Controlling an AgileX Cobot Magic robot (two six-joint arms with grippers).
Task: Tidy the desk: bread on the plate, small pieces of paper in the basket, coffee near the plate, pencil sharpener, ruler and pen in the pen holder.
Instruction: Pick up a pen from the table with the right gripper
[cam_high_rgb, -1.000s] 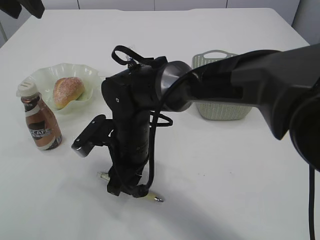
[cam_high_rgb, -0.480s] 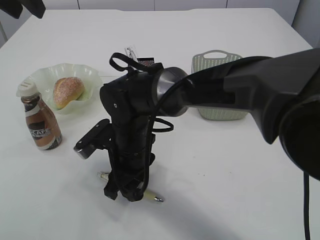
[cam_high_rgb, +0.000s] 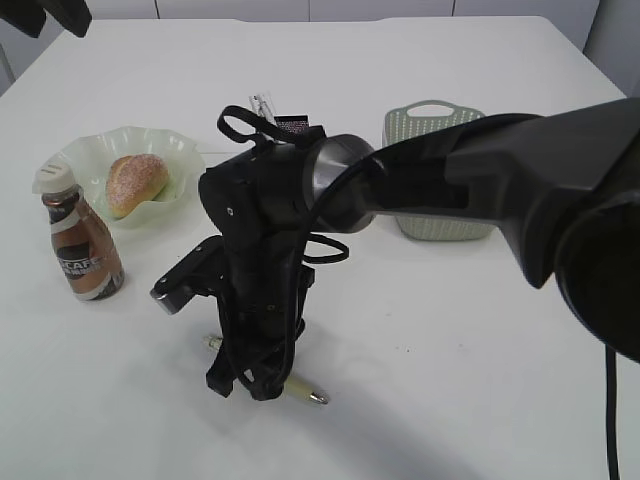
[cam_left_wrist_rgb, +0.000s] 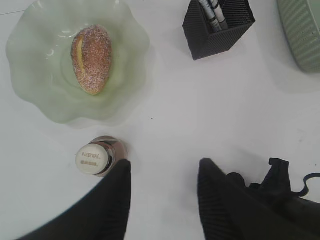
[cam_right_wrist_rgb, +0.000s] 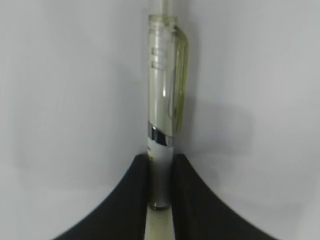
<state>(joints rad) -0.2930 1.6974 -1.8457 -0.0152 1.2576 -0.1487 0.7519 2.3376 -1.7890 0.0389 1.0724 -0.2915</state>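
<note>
Pinching the pen (cam_right_wrist_rgb: 162, 125) between its fingers, the right gripper (cam_high_rgb: 255, 385) presses down near the desk's (cam_high_rgb: 450, 350) front edge. The left gripper (cam_left_wrist_rgb: 162, 195) hangs with its jaws apart above the coffee (cam_left_wrist_rgb: 94, 157), beside the plate (cam_left_wrist_rgb: 30, 75) holding the bread (cam_left_wrist_rgb: 91, 59).

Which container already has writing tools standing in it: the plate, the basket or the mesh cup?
The black mesh pen holder: pens stand in it. The green plate holds only the bread.
</note>
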